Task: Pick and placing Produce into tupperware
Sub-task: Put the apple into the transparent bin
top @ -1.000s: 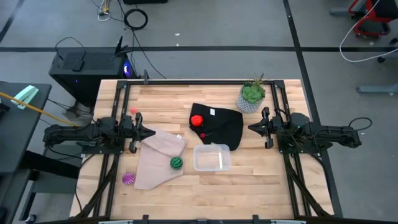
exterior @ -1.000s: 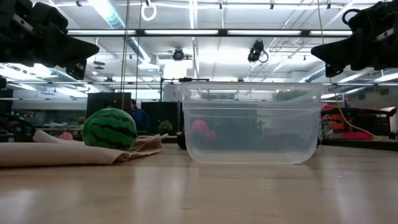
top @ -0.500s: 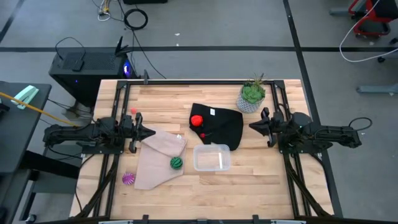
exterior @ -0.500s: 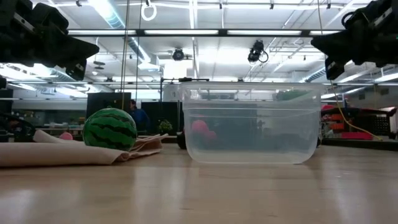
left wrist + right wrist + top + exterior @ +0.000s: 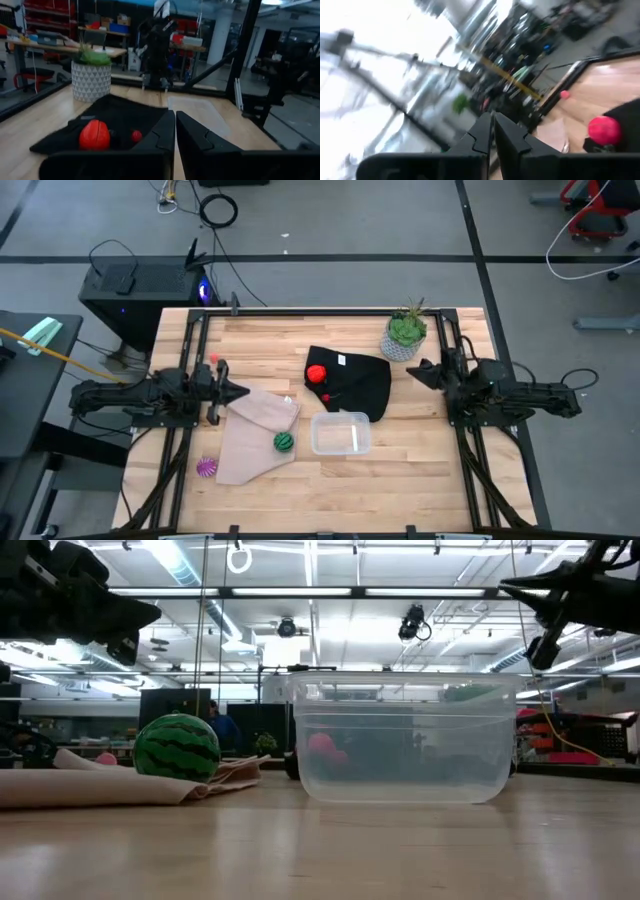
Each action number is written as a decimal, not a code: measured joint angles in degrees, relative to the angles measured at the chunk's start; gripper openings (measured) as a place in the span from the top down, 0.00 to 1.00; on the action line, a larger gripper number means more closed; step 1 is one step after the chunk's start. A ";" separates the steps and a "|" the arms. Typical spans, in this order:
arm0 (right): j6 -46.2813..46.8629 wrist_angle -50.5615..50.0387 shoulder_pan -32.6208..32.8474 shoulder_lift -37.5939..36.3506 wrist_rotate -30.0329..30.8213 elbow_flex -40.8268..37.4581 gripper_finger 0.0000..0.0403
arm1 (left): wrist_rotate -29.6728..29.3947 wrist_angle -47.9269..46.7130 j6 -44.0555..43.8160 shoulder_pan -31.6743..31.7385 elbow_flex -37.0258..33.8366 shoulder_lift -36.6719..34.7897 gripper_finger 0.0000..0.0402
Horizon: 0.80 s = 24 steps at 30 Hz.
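1. High view: the tupperware (image 5: pixel 340 433), a clear, colourless rectangular container with rounded corners, stands empty on the wood, between the two grippers and nearer the front edge than either.
2. The red piece (image 5: pixel 317 374), round and glossy, lies on the black cloth (image 5: pixel 358 385), between the grippers.
3. The dark-green striped ball (image 5: pixel 284 442), patterned like a watermelon, rests on the beige cloth (image 5: pixel 250 438), just ahead of the left gripper (image 5: pixel 243 391).
4. The purple-magenta ribbed ball (image 5: pixel 207 467) sits on bare wood beside that cloth's edge.
5. The left gripper's fingers are pressed together on nothing, unchanged from a second ago.
6. The right gripper (image 5: pixel 411 369), fingers together and empty, has swung toward the potted plant (image 5: pixel 404 335) and tilted up since the earlier frame.
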 joint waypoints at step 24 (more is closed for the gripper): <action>-14.50 6.75 -1.43 41.14 20.47 37.98 0.91 | -19.57 14.45 -1.08 0.04 0.00 -0.02 0.95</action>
